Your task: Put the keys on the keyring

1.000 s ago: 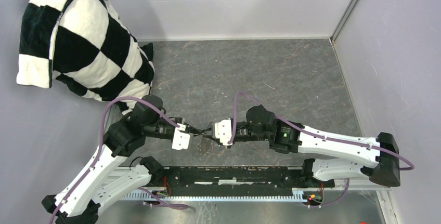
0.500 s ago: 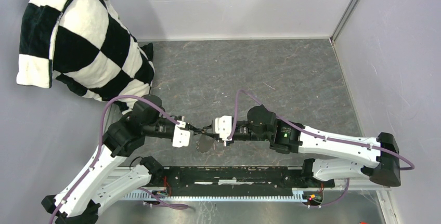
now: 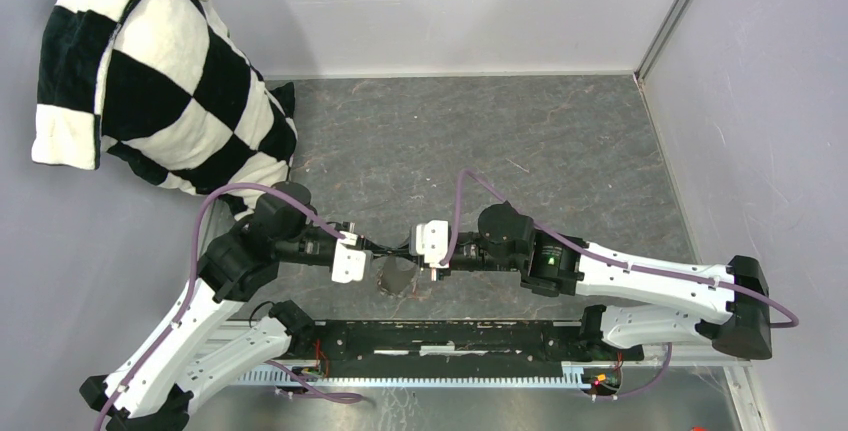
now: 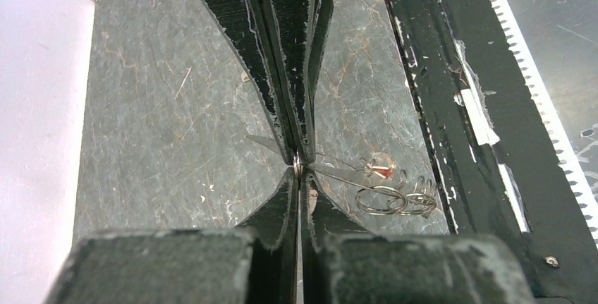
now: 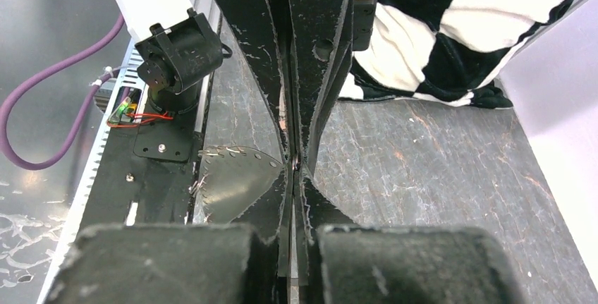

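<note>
A black-and-white checked cushion (image 3: 150, 81) leans in the corner at 10 o'clock of the grey stone-patterned tabletop (image 3: 520, 151). From 7 o'clock the left arm reaches toward the middle, and the left gripper (image 3: 383, 250) has its jaws pressed together. In the left wrist view a small silvery glint sits right at their tips, and from it a thin metal plate, seen edge-on, runs off toward 4 o'clock. So these jaws hold that plate. A thin wire leads to a key with a red tag (image 4: 381, 171), and a cluster of small silver rings (image 4: 395, 202) lies just beyond it, near the black base rail (image 3: 450, 336). Whether that cluster hangs or rests on the tabletop cannot be told.

The right gripper (image 3: 402, 250) comes in from 4 o'clock and meets the left one tip to tip, its jaws also squeezed tight. Whether they catch the plate is hidden. Under the two tips hangs that same plate, fan-shaped with a toothed edge
</note>
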`<state>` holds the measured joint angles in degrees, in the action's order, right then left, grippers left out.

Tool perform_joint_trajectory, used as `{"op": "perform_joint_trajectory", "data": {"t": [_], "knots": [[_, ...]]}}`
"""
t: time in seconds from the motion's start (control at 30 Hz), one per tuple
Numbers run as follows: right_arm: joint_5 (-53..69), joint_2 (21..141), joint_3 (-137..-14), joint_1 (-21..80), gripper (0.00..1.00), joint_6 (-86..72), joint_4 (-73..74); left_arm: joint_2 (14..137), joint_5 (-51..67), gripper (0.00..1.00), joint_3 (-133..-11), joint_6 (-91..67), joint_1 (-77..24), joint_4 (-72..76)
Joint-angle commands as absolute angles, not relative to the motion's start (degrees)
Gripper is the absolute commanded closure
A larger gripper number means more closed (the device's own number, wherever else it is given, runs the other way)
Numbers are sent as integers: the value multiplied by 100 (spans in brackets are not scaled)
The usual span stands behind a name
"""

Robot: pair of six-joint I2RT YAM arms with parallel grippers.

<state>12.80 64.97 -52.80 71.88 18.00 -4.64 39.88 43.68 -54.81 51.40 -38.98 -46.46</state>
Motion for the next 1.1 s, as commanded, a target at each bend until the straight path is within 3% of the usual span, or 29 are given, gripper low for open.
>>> {"op": "perform_joint_trajectory", "data": {"t": [0.0, 0.07, 0.13, 0.17, 0.23, 0.43, 0.6, 0.77, 1.07], "knots": [[1028, 6391, -5573, 7195, 99, 1667, -909, 4000, 4538, 98, -5687, 4787, -3902, -4417], [814, 6332, -5478, 7203, 99, 1644, -1068, 3964, 4482, 92, -5638, 4495, -3903, -4239], [694, 6178, -5171, 7182, 99, 1547, -1515, 3877, 4396, 65, -5539, 3912, -3902, -3911], [714, 6101, -5017, 7151, 99, 1432, -1819, 3817, 4384, 56, -5485, 3689, -3902, -3797], [913, 6037, -4781, 7024, 99, 1114, -2287, 3669, 4316, 51, -5347, 3163, -3902, -3552], [1607, 5916, -3999, 6709, 100, 118, -3881, 3459, 4244, 50, -5159, 2050, -3902, -3034], [1745, 5930, -3725, 6653, 99, -324, -4483, 3497, 4069, 58, -5164, 1440, -3900, -2754], [2004, 6048, -3583, 6603, 99, -729, -5040, 3458, 3992, 66, -5073, 1397, -3900, -2830], [2370, 6049, -3656, 6456, 99, -1035, -5137, 3580, 4152, 67, -5404, 1880, -3901, -3333]]}}
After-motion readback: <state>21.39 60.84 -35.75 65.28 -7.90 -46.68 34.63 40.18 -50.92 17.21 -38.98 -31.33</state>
